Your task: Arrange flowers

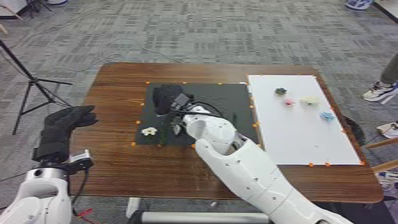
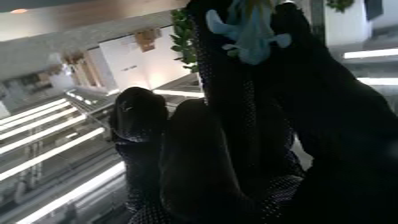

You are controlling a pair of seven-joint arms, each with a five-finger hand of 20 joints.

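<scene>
My right hand [image 1: 166, 98] is over the upper left part of the black mat [image 1: 233, 95]. In the right wrist view a pale blue flower [image 2: 252, 39] is pinched between the thumb and a finger of my right hand [image 2: 209, 145]. Green leaves [image 2: 184, 42] show beside that finger. A white flower [image 1: 148, 131] lies on the mat's lower left, with some green foliage [image 1: 166, 131] to its right. On the white board [image 1: 298, 137] lie a dark green piece [image 1: 281, 91], a pink flower [image 1: 289, 102], a cream flower [image 1: 309, 100] and a blue flower [image 1: 327, 116]. My left hand [image 1: 64, 124] is relaxed at the table's left edge.
The brown table [image 1: 120, 100] carries the mat and the board side by side, with small orange markers around them. My right arm crosses the mat's lower right part. A black tripod [image 1: 34, 80] stands on the floor at the left.
</scene>
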